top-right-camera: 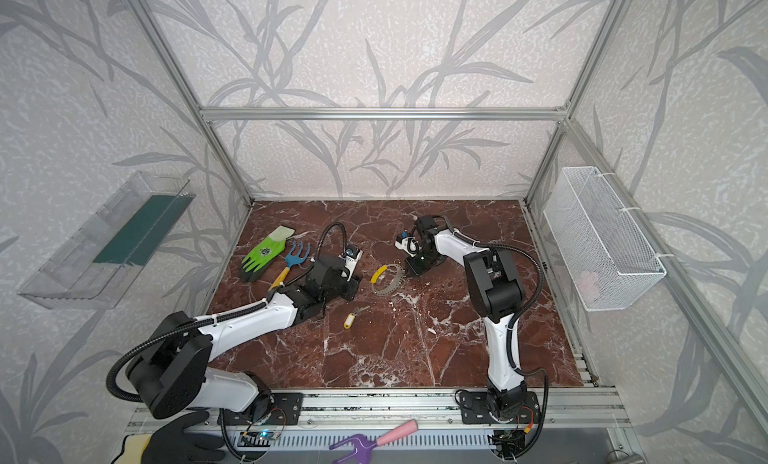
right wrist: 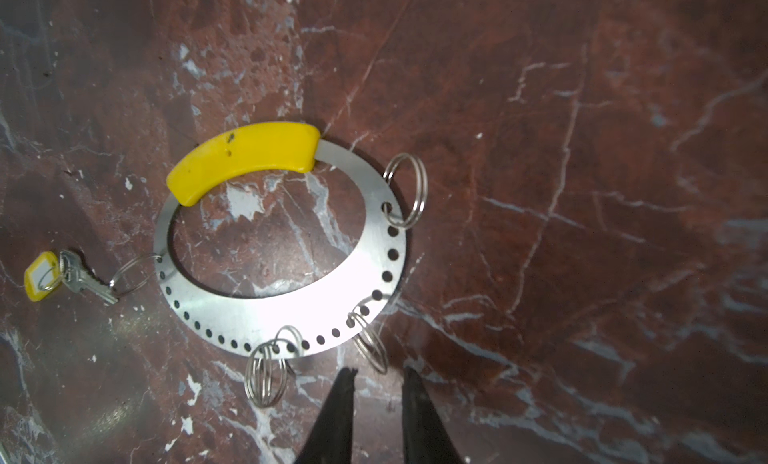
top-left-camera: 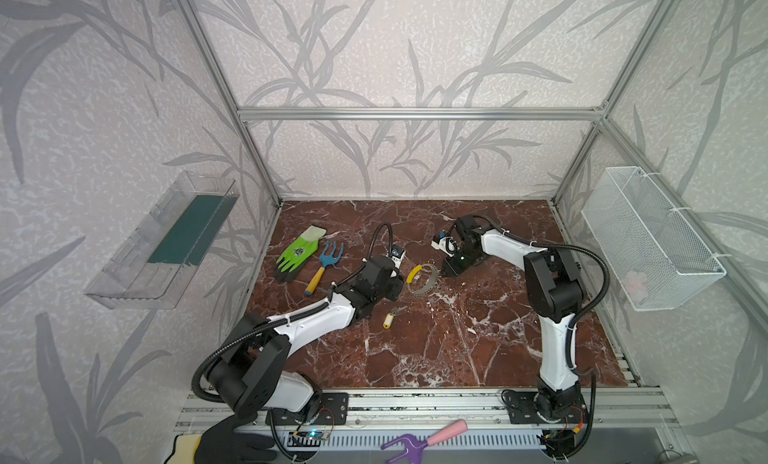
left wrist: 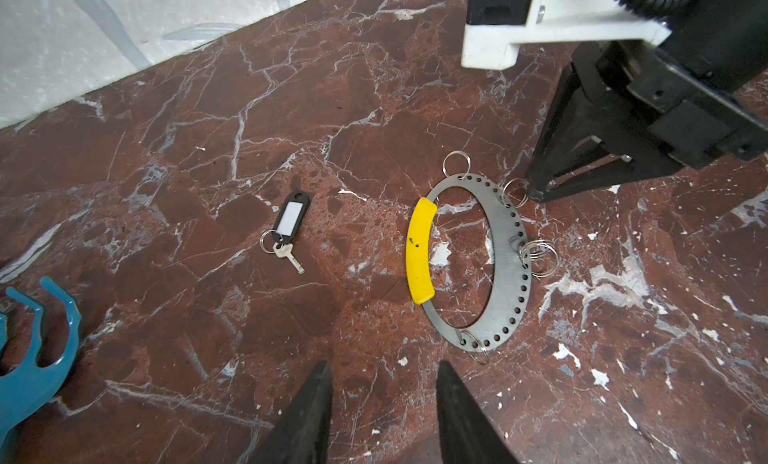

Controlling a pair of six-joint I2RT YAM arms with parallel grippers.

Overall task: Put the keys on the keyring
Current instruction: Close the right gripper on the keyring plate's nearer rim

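Our right hand [right wrist: 377,379] hangs low, its tips a narrow gap apart with nothing between them, just beside a small split ring [right wrist: 368,339] on the rim of the keyring [right wrist: 291,314], which lies flat on the desk [right wrist: 582,192]. Our left hand [left wrist: 384,387], partly open and empty, hovers near the keyring too. The yellow-tagged key [right wrist: 41,275] lies a short way off the rim, the black-fobbed key [left wrist: 286,229] well apart. We judge neither key threaded yet; next we need a firm pinch on one split ring to steady it.
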